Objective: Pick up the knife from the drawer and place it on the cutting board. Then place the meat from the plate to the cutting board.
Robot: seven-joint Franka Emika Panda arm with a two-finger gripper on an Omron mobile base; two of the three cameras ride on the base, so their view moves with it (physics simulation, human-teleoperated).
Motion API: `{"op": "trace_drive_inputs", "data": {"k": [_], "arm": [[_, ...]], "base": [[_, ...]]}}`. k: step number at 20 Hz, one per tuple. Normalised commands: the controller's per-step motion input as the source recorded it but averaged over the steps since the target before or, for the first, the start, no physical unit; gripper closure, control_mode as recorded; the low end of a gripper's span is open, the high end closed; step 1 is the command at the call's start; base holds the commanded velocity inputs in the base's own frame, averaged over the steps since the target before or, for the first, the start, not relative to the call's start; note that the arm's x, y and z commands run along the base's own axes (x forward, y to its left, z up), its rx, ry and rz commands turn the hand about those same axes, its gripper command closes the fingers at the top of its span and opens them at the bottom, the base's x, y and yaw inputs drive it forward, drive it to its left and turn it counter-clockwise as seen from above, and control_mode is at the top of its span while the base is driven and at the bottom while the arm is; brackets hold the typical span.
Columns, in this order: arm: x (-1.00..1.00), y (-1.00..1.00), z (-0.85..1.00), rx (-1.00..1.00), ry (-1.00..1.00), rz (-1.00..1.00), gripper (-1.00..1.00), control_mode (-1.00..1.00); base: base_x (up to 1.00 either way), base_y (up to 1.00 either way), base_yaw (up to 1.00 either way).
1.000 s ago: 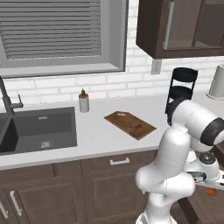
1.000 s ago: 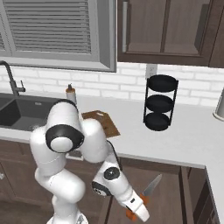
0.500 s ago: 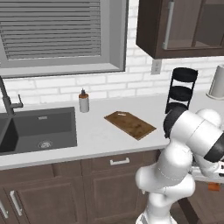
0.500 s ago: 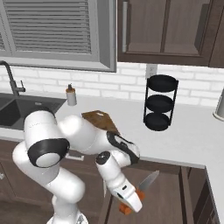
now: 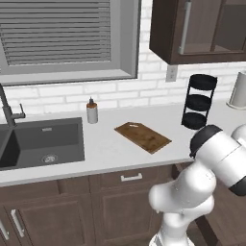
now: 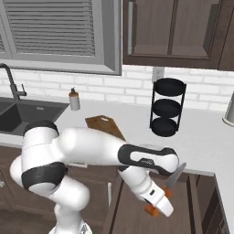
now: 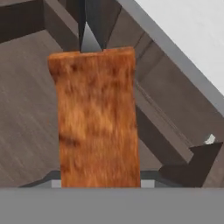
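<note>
My gripper (image 6: 158,201) is shut on the knife (image 6: 173,178) by its orange-red handle (image 7: 97,116). It hangs low in front of the counter edge, over the open drawer (image 6: 189,215). The grey blade points up and away toward the counter. In the hand view the handle runs up between my dark fingers (image 7: 192,165), with the blade (image 7: 89,40) at the top and the drawer's brown floor (image 7: 26,109) behind. The cutting board (image 5: 142,136) (image 6: 104,125) lies bare on the counter, left of my hand. The plate and the meat are out of view.
A black three-tier rack (image 6: 166,107) stands at the back of the counter, right of the board. A small bottle (image 5: 92,111) and the sink (image 5: 45,141) are to the left. A pale paper towel roll stands at the far right. Wall cabinets (image 6: 176,29) hang above.
The arm's upper links have swung round to the right and lower. The hand has kept its hold on the knife and stayed low over the drawer, shifting slightly right.
</note>
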Motion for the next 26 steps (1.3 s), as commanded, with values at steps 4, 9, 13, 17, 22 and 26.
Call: {"op": "trace_drive_inputs", "data": {"k": [4, 9, 13, 17, 22, 26], "arm": [[-0.55, -0.03, 1.0, -0.39, 0.0, -0.01, 1.0, -1.0], [-0.31, 0.02, 1.0, -0.46, 0.01, 0.01, 1.0, -1.0], [-0.01, 0.36, 0.76, -0.56, 0.2, 0.08, 1.0, -1.0], [0.0, 0.31, 1.0, -0.39, 0.37, 0.04, 1.0, -1.0], [0.0, 0.34, 1.0, -0.27, 0.55, 0.01, 1.0, -1.0], [0.0, 0.31, 1.0, -0.21, 0.56, 0.0, 1.0, -1.0]], "base": [[0.0, 0.0, 0.0], [0.0, 0.0, 0.0], [0.0, 0.0, 0.0], [0.0, 0.0, 0.0], [0.0, 0.0, 0.0], [0.0, 0.0, 0.0]]}}
